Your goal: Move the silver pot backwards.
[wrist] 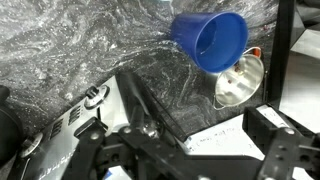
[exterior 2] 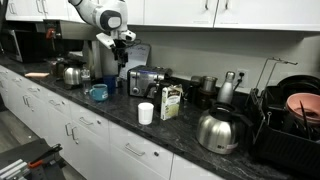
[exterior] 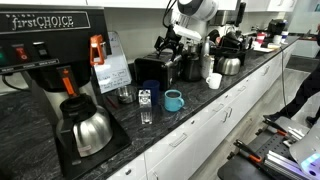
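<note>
The silver pot (wrist: 240, 80) is small, round and shiny, and stands on the dark marbled counter next to a blue cup (wrist: 210, 40) in the wrist view. In an exterior view it seems to be the small metal pot (exterior: 124, 96) in front of a white sign. My gripper (wrist: 185, 150) is open and empty, with its fingers spread wide beside the black toaster (wrist: 70, 120). It hangs well above the counter in both exterior views (exterior: 172, 45) (exterior 2: 124, 46), apart from the pot.
A coffee machine with a steel carafe (exterior: 88, 128) stands at one end. A teal mug (exterior: 173, 100), a glass (exterior: 146, 106), a white cup (exterior 2: 146, 113), a carton (exterior 2: 172, 100) and a rounded steel jug (exterior 2: 218, 130) share the counter. A dish rack (exterior 2: 295, 115) stands at the other end.
</note>
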Controlling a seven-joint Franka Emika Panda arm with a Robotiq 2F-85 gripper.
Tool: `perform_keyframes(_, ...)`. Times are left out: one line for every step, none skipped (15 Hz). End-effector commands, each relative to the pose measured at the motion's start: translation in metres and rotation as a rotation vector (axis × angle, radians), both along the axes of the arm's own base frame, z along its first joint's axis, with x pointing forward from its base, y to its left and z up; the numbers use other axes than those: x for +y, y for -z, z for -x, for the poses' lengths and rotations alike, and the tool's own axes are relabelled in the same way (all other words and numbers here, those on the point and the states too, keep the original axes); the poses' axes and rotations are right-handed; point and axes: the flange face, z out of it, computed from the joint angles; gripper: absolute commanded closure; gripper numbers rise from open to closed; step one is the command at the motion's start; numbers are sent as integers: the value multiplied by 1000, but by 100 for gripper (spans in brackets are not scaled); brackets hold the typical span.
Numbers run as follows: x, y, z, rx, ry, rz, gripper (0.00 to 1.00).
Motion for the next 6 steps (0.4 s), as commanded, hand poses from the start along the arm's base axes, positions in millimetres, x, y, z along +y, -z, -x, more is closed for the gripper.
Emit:
perform_keyframes(1, 0, 0, 0, 0, 0, 0)
perform_keyframes(1, 1, -1, 2, 0, 0, 0)
perform_keyframes(1, 3, -1, 4, 0, 1, 0)
perform_keyframes(1, 2, -1, 4, 0, 1, 0)
perform_keyframes(1, 2, -1, 4, 0, 1, 0)
perform_keyframes(1, 2, -1, 3, 0, 1, 0)
